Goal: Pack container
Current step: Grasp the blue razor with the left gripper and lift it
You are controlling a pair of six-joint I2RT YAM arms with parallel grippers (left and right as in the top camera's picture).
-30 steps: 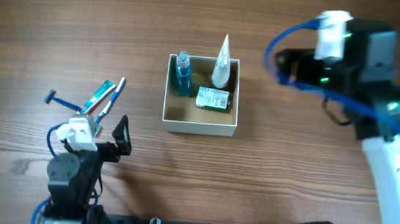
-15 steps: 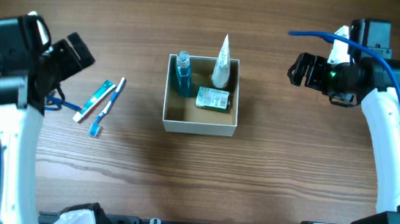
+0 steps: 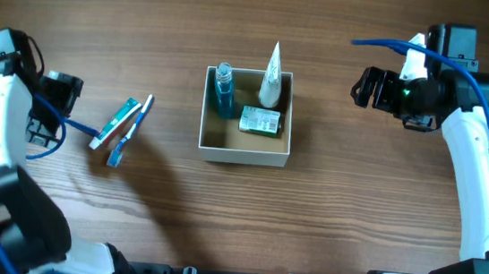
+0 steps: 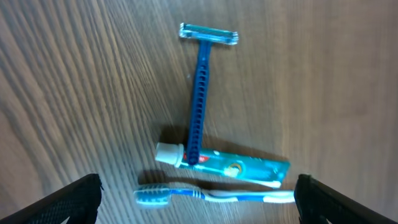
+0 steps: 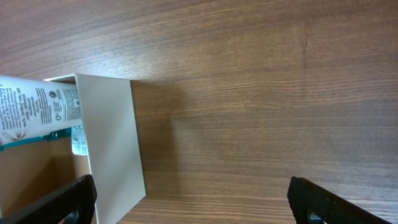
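Note:
The container (image 3: 242, 157), a square white box with a tan inside, stands mid-table. It holds a blue bottle (image 3: 224, 90), a white tube (image 3: 272, 78) and a green-white packet (image 3: 259, 120). Left of it lie a blue razor (image 4: 198, 93), a teal toothpaste tube (image 4: 230, 165) and a blue toothbrush (image 4: 211, 196). My left gripper (image 4: 199, 210) is open and empty, hovering over these three; in the overhead view it (image 3: 43, 122) is at their left end. My right gripper (image 5: 193, 205) is open and empty, above bare table right of the container's wall (image 5: 109, 143).
The toothpaste (image 3: 114, 123) and toothbrush (image 3: 133, 131) lie side by side, slanted, about a hand's width left of the container. The razor's handle crosses the toothpaste cap. My right arm (image 3: 420, 91) hangs at the right, level with the container's far edge.
My left arm has swung in from the front, up the left side, and now hangs over the razor. My right arm settled half a second ago. The objects have not moved.

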